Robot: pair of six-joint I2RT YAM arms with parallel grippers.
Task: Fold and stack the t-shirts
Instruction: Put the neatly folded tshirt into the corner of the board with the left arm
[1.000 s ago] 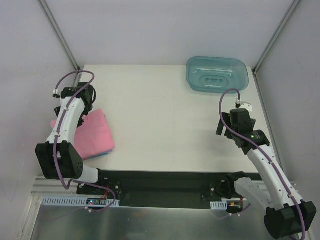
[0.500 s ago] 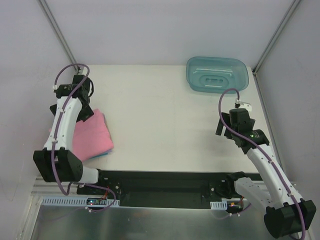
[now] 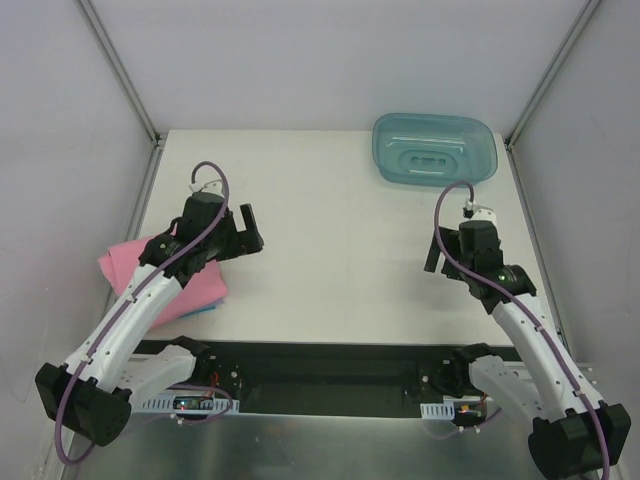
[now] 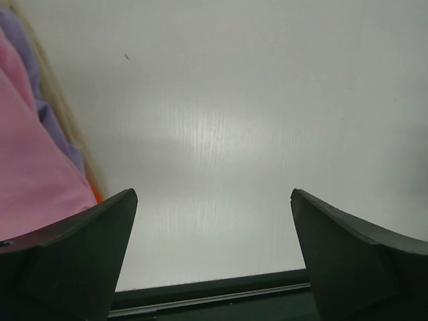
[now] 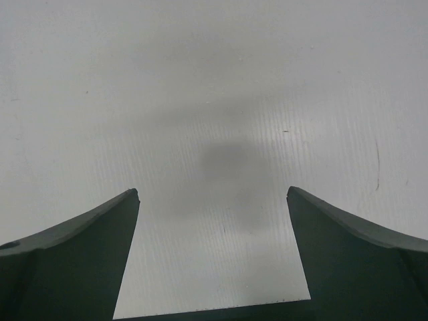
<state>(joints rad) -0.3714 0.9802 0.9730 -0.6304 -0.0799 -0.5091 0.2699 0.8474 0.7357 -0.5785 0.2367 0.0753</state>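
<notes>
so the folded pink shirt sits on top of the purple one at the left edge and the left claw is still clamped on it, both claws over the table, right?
Not quite: the left claw is open and off the pink shirt, with only bare table between its fingers, as the left wrist view shows. The rest holds: pink lies on the purple one at the left edge, and the right claw is over the table too.

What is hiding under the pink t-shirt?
Under the folded bubblegum pink cloth t-shirt, a strip of pale lavender purple cloth t-shirt peeks out along its edge in the left wrist view. The rest of it is covered, so its folding cannot be seen.
</notes>
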